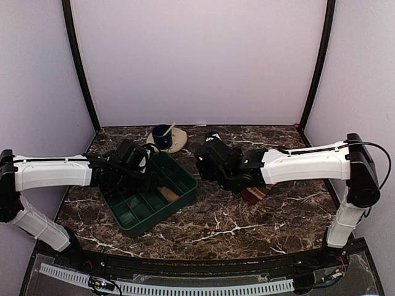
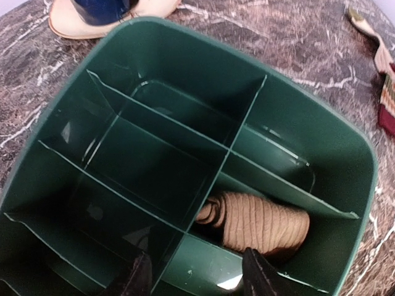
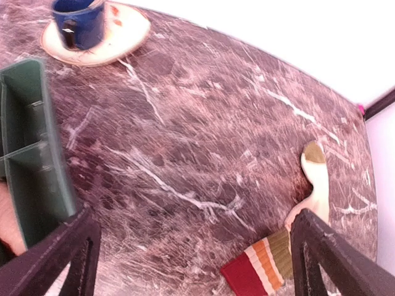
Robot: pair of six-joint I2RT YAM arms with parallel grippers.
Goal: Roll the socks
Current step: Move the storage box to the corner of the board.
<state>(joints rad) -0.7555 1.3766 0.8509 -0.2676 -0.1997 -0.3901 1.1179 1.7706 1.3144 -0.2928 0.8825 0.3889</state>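
A plain tan sock (image 2: 262, 222) lies rolled up in one compartment of the green tray (image 2: 290, 105), on the tray's right side (image 1: 168, 194). My left gripper (image 2: 196, 254) hovers over the tray just in front of that roll, open, with only a tray divider showing between its fingers. The striped sock (image 3: 265, 265) lies flat on the marble table to the right of the tray (image 1: 253, 195), its pale toe end pointing away. My right gripper (image 3: 192, 214) hangs wide open above bare table, between the tray and the striped sock, and its right finger (image 3: 327, 259) overlaps the sock's edge in view.
A blue cup (image 1: 163, 134) stands on a tan saucer (image 1: 178, 140) at the back of the table, just behind the tray. The tray has several divided compartments. Black frame posts and pale walls close in the table's sides and back.
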